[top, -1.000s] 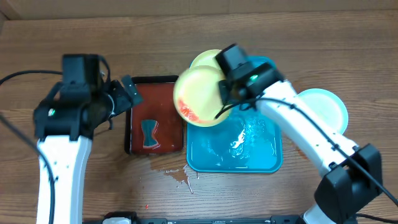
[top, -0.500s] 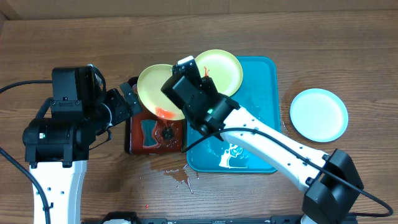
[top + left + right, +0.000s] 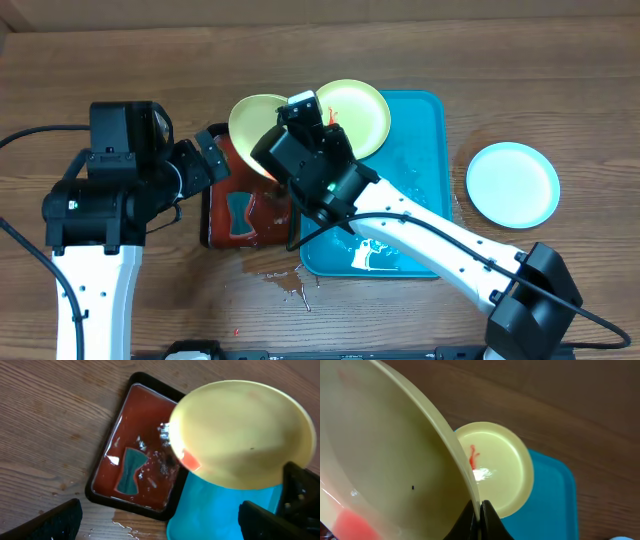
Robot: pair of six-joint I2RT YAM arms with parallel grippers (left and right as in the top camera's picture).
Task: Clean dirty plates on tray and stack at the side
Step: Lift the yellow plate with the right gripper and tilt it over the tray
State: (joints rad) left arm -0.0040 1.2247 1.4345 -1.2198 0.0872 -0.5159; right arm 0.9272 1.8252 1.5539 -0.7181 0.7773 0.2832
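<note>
Right gripper [image 3: 479, 509], clamped on the rim of a yellow-green plate [image 3: 255, 122], has swung it leftward within the last second from above the turquoise tray [image 3: 425, 225]. The plate now hangs tilted over the far end of the black tray [image 3: 228, 215] of red liquid, with a red-orange smear at its lower edge. Cleaning of this plate appears about to begin rather than done. The left gripper [image 3: 207, 160] waits just left of the plate, fingers apart and empty. A second smeared yellow-green plate [image 3: 362, 112] lies at the turquoise tray's far-left corner. A light blue plate [image 3: 512, 185], seemingly clean, rests on the table to the right.
</note>
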